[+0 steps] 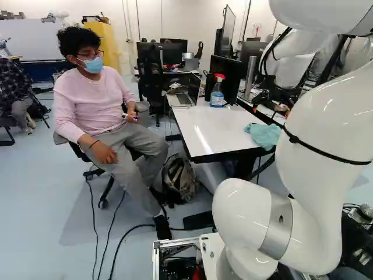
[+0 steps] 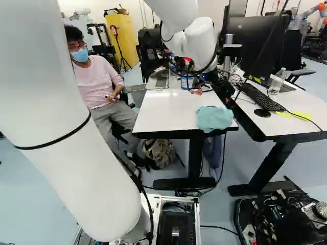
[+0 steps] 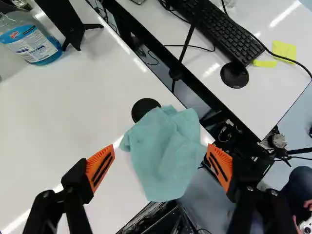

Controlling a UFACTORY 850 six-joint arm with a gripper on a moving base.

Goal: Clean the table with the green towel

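Observation:
Above the white table point(image 2: 161, 109), my gripper point(image 2: 210, 88) hangs in the right base view, back from the green towel point(image 2: 213, 118). That towel lies crumpled at the table's near right corner. In the wrist view my gripper point(image 3: 161, 165) is wide open, and the towel point(image 3: 163, 151) shows ahead between its orange-padded fingers, gripped by neither. Whether a finger touches the cloth, I cannot tell. A spray bottle of blue liquid point(image 1: 217, 93) stands upright farther back on the table.
A round black disc point(image 3: 145, 108) lies beside the towel. A laptop point(image 1: 185, 98) and monitor stand at the far end. Across a narrow gap is a second desk with a keyboard point(image 2: 261, 97) and clear bottle. A backpack point(image 1: 179, 179) rests on the floor.

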